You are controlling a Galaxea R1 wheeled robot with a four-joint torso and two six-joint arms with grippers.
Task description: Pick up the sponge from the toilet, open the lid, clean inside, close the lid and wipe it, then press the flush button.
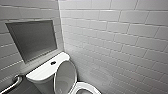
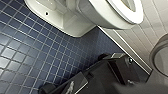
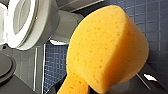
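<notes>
The white toilet (image 1: 47,71) stands in the corner, with the dark round flush button (image 1: 53,63) in the middle of its tank top. Its lid (image 1: 65,76) is raised and leans back against the tank, above the open bowl rim (image 1: 86,88). My right gripper (image 3: 75,86) is shut on the narrow end of the orange sponge (image 3: 107,47), beside and below the toilet seat (image 3: 25,22). My left gripper (image 2: 82,72) hangs open and empty low over the floor, beside the toilet's bowl (image 2: 107,15) and base (image 2: 62,17).
White tiled walls (image 1: 120,37) close in behind and to the right of the toilet. A grey recessed panel (image 1: 32,40) sits above the tank and a metal grab rail (image 1: 12,85) at lower left. The floor (image 2: 30,50) is dark blue tile. A grey round object (image 2: 160,60) stands near the wall.
</notes>
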